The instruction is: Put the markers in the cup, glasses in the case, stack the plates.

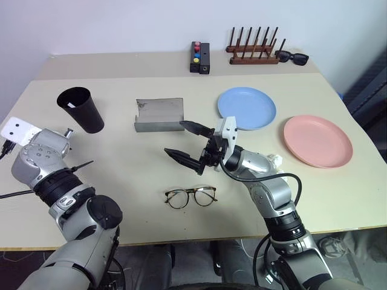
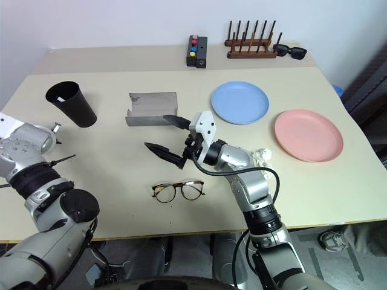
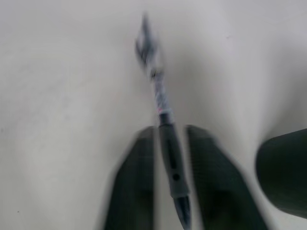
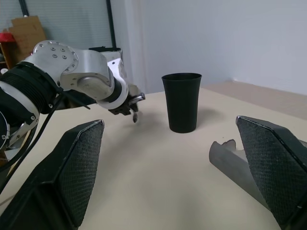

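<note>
Up close, marker (image 3: 165, 129) between left hand (image 3: 168, 191) fingers (image 3: 136, 187), cup (image 3: 283, 170) beside.

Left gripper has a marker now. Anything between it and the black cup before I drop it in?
Nothing visible blocks it. The left gripper holds the marker between its fingers, and the cup stands upright and open-mouthed just beyond it, with only bare table between. The case lies further along, to the cup's other side.

Blurred marker (image 3: 163, 115); cup (image 3: 283, 170) cut by edge.
</note>
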`<state>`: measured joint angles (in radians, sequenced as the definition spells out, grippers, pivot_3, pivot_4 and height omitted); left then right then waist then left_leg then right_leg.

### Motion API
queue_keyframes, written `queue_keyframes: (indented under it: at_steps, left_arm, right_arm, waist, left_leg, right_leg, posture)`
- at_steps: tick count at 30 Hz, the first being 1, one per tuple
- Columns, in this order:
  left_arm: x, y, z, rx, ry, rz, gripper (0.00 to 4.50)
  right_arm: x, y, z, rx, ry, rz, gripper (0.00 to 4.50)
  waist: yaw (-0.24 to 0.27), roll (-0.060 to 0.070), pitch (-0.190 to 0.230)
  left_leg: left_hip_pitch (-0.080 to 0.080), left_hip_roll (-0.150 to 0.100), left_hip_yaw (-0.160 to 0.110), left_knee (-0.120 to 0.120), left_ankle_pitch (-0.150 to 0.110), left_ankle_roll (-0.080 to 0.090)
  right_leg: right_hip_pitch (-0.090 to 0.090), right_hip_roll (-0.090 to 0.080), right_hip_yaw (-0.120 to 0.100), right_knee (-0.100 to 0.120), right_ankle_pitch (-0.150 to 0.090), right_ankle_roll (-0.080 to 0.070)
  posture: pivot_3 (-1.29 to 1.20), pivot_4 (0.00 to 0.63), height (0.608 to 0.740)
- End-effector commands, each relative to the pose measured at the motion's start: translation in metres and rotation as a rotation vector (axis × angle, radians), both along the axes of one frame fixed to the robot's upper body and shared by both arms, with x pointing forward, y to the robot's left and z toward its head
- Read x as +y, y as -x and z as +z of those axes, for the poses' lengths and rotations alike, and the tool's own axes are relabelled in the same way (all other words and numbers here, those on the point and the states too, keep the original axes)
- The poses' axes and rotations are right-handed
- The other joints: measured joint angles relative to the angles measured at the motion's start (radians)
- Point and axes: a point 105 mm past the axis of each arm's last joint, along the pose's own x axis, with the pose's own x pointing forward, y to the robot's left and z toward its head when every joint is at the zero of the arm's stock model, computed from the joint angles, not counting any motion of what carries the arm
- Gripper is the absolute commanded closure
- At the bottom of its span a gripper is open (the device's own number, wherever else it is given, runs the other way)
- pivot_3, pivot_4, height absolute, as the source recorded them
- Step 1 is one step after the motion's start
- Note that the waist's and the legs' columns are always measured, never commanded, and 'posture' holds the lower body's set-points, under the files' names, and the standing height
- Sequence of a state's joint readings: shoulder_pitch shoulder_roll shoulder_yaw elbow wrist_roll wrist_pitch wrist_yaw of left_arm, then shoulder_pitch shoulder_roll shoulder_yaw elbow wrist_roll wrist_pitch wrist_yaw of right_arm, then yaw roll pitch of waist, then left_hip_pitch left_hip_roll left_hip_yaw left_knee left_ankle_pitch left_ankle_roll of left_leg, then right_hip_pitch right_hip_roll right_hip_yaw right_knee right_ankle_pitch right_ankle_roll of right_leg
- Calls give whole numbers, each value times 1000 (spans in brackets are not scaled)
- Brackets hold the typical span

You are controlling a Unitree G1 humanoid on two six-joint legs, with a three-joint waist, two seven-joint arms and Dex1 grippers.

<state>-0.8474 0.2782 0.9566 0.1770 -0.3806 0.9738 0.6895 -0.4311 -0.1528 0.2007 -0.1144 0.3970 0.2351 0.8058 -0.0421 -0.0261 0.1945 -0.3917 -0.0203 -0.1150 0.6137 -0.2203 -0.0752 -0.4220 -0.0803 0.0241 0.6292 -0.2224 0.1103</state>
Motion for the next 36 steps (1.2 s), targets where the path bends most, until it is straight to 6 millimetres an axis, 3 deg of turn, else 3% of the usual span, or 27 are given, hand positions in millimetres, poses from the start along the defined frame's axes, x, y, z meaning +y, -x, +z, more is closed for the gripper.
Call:
queue_keyframes:
  at_steps: [1, 11, 23, 30, 36]
  left_arm:
    - [8, 5, 12, -7, -39, 29, 2138]
    - [11, 3, -6, 51, 28, 33, 2138]
    - [-1, -27, -1, 62, 2, -50, 2138]
    - [-4, -33, 2, 45, -11, -62, 2138]
    - [-7, -32, -10, 147, 12, -73, 2138]
  right_arm:
    - [3, 4, 12, -44, -30, 19, 0]
    - [3, 4, 11, -39, -29, 20, 0]
    - [3, 4, 10, -37, -27, 19, 0]
    - [2, 4, 9, -34, -26, 17, 0]
    - [2, 4, 9, -35, -25, 19, 0]
  waist:
    - [0, 0, 0]
    - [0, 0, 0]
    - [0, 0, 0]
    - [0, 0, 0]
    - [0, 0, 0]
  left_leg:
    - [0, 0, 0, 0, 0, 0]
    - [0, 0, 0, 0, 0, 0]
    - [0, 0, 0, 0, 0, 0]
    - [0, 0, 0, 0, 0, 0]
    - [0, 0, 0, 0, 0, 0]
  right_leg:
    - [0, 0, 0, 0, 0, 0]
    - [0, 0, 0, 0, 0, 0]
    - [0, 0, 0, 0, 0, 0]
    - [0, 0, 0, 0, 0, 0]
    - [0, 0, 0, 0, 0, 0]
  posture:
    - [0, 150, 740]
    - [0, 150, 740]
    - [0, 150, 740]
    - [0, 150, 740]
    - [0, 150, 740]
